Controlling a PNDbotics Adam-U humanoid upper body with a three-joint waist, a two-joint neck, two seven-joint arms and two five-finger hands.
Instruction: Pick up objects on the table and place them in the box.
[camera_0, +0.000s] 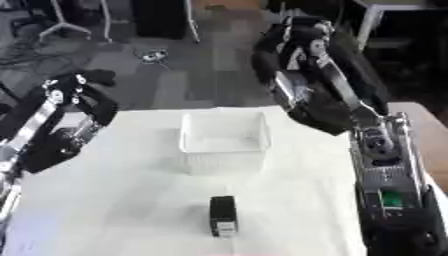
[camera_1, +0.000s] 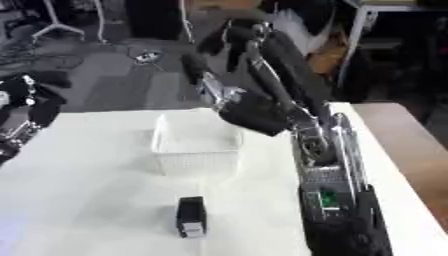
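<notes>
A white mesh box (camera_0: 223, 162) stands at the middle of the white table (camera_0: 122, 200); nothing shows inside it. In front of it, nearer to me, lies a small black block (camera_0: 223, 214) with a pale label at its near end. My right arm runs up the table's right side. Its hand (camera_1: 262, 60) is raised above and behind the box's right rear corner, fingers spread, holding nothing. My left hand (camera_0: 80, 95) hangs over the table's far left edge, well left of the box and away from the block.
A brown wooden surface (camera_1: 411, 145) borders the table on the right. Beyond the far edge is grey floor with cables (camera_0: 153, 55) and metal stands (camera_0: 66, 22). Bare white tabletop lies left of the block and box.
</notes>
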